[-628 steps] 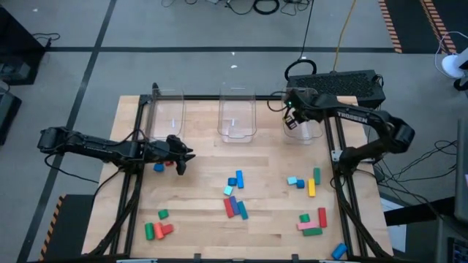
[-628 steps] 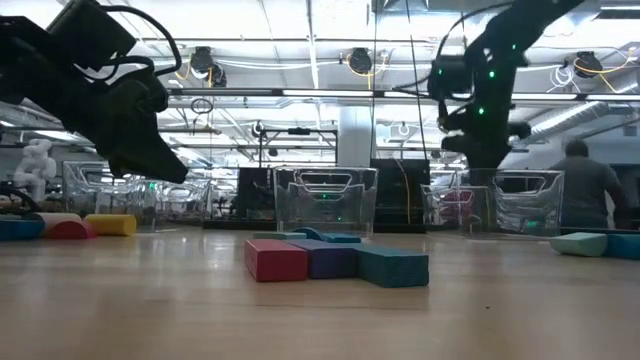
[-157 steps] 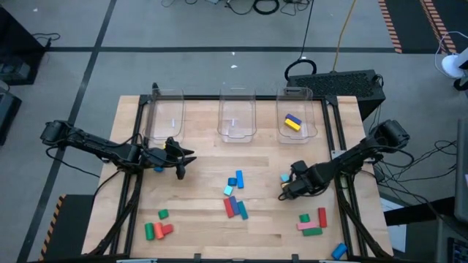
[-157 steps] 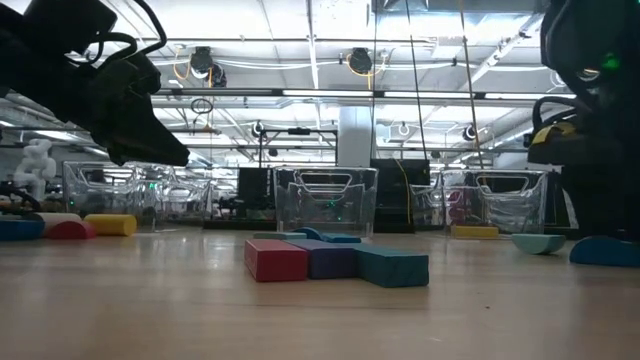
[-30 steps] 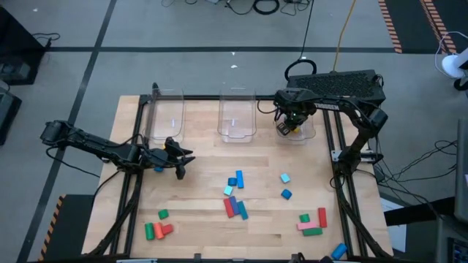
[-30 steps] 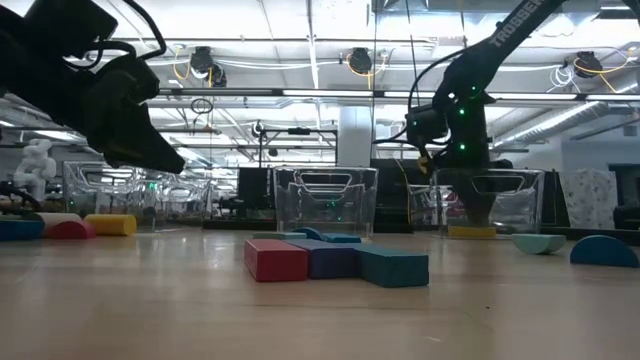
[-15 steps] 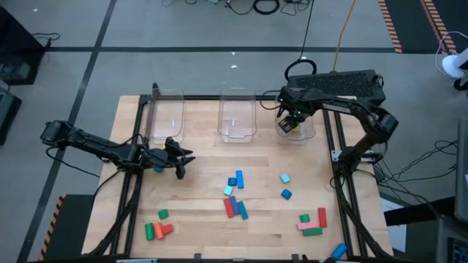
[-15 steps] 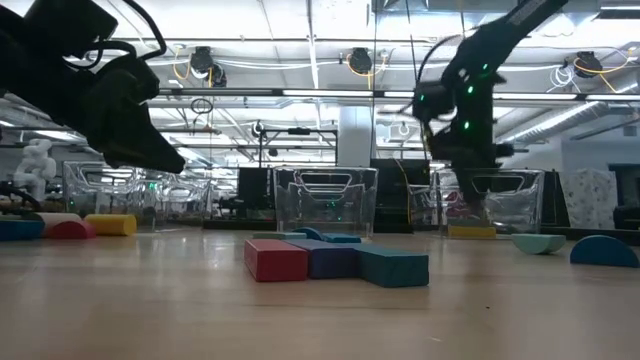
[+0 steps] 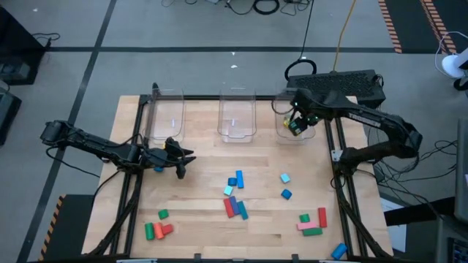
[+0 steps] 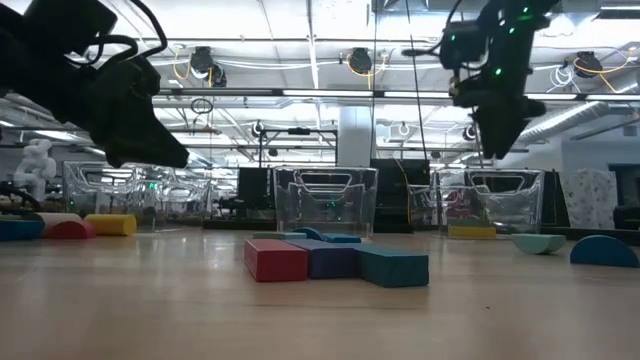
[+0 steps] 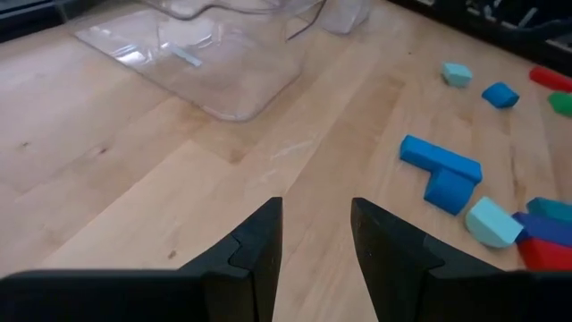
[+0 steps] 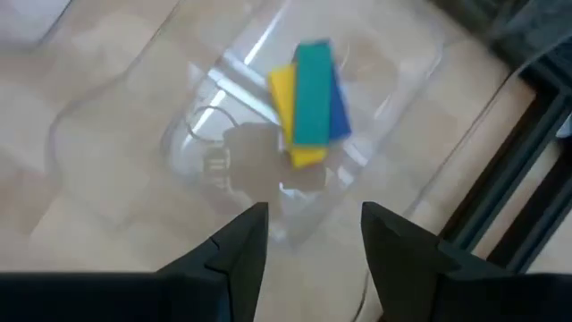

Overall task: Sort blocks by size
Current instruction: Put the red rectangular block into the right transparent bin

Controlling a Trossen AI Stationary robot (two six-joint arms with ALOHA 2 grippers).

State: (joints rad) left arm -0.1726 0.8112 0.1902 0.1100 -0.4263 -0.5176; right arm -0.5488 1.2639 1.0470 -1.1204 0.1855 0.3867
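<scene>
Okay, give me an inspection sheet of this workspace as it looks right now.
Surface: wooden table, blocks scattered on it.
Job's things: green, yellow and blue bars stacked in right bin; loose blocks mid-table.
Clutter: nothing seen.
Grippers: right gripper above right bin, jaws open, empty; left gripper low at table's left, jaws open, empty.
Cables: loose cables on the floor behind.
Surroundings: two empty bins; open lab room.

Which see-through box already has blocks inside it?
The right-hand bin, under the right gripper. It holds yellow, blue and green bars; the other two bins look bare.
</scene>
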